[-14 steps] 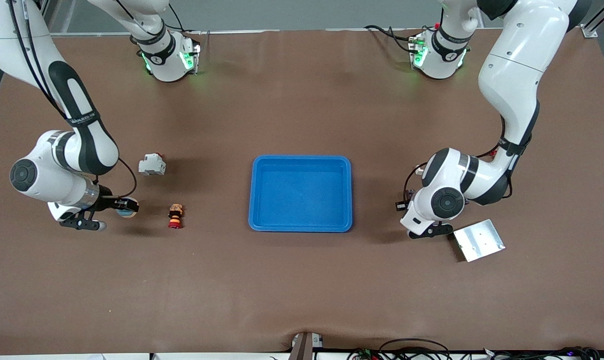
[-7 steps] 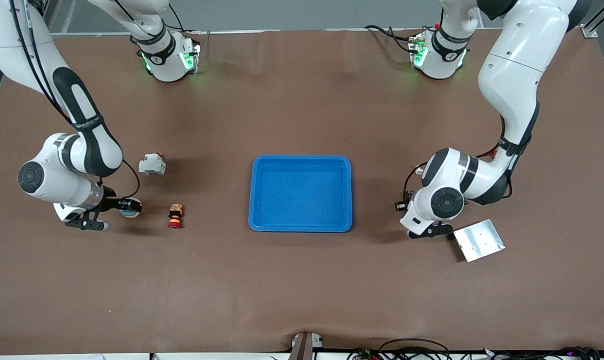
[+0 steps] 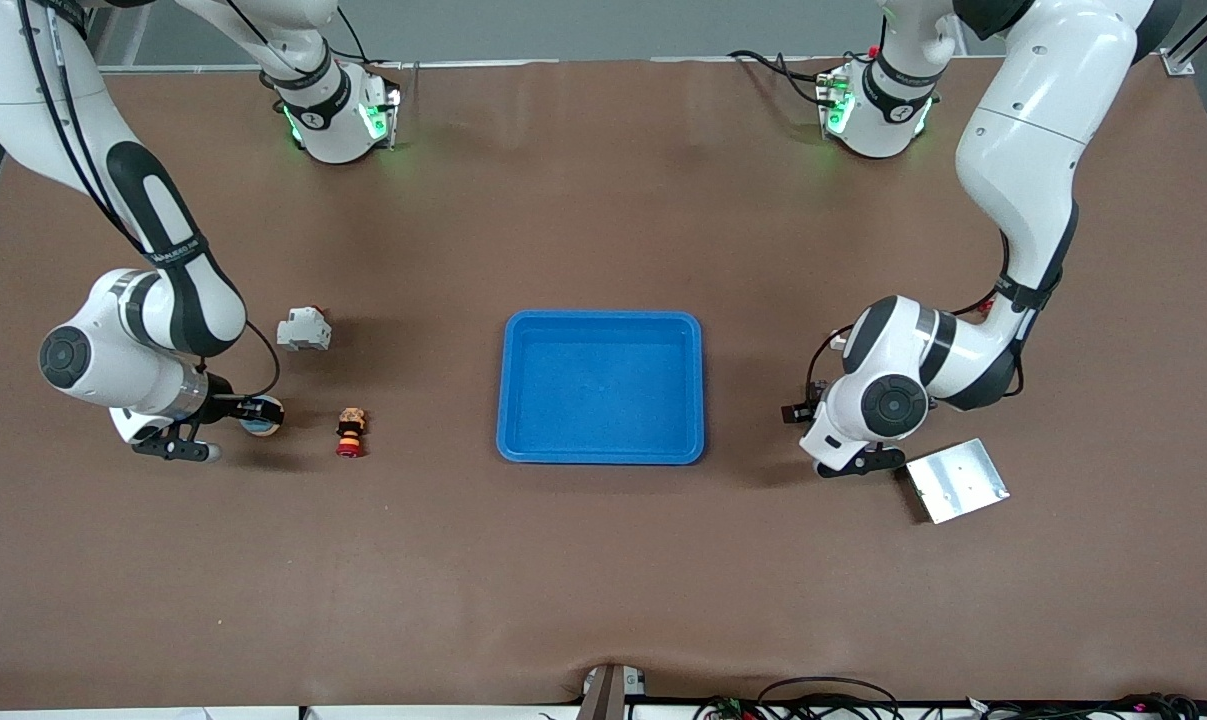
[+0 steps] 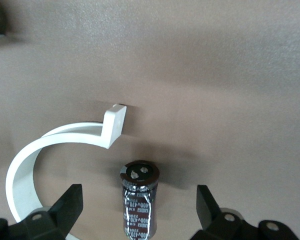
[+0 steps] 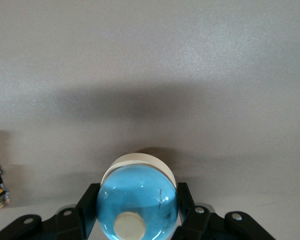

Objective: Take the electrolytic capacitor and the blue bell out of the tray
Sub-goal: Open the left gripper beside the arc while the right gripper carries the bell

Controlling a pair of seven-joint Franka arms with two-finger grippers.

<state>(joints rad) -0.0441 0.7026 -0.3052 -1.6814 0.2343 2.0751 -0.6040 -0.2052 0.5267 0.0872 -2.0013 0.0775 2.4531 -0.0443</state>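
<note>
**Clerk:** Item one, your left hand?

**Me:** My left hand [image 4: 140, 210] is low over the table [image 3: 603, 580] toward the left arm's end, just beside the metal plate [image 3: 957, 480]. Its fingers [image 4: 70, 205] are spread wide, released. The capacitor [image 4: 140, 202], a dark cylinder, lies on its side on the table between them, touching neither. A white curved bracket [image 4: 55, 145] lies on the table just beside the capacitor.

**Clerk:** Item two, your right hand?

**Me:** My right hand [image 3: 253, 413] is low at the right arm's end of the table, clenched on the bell [image 5: 137, 202]. It is a blue dome with a pale rim and a pale button, gripped on both sides by my fingers [image 5: 87, 205]. I cannot tell whether it touches the table.

**Clerk:** Other stock?

**Me:** One blue tray [image 3: 508, 400], mid-table between my two hands, nothing in it. One small orange and red part [image 3: 350, 432], near the bell, toward the tray. One white block with a red tip [image 3: 303, 329], farther from the front camera than that part.
</note>
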